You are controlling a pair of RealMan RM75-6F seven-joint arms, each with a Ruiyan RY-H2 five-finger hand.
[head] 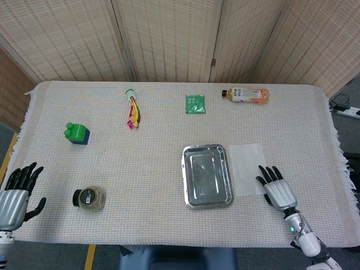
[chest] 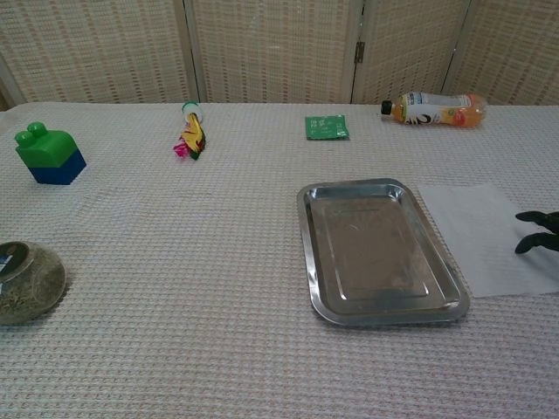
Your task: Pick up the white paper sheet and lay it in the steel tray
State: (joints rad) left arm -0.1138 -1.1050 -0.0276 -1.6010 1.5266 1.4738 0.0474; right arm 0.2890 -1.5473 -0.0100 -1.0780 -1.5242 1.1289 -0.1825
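R hand [head: 277,188] is spread, fingers apart, holding nothing; fingertips [chest: 534,230] sit over the near-right edge of the thin white paper sheet [head: 247,160]. Can't tell if they touch it. Sheet lies flat on the woven cloth-covered table [head: 157,146], just right of the rectangular steel tray [head: 207,175], near touching its rim. Guess: I'm lined up to drag or pinch an edge, since flat paper gives no grip. L hand [head: 16,190] spread too, idle at near-left corner. Round glass jar [head: 89,198], green-and-blue toy block [head: 76,133], colourful wrapper w/ green cap [head: 133,110], green sachet [head: 195,103], orange drink bottle [head: 246,94] all well apart. Nothing blocks the path to the tray.
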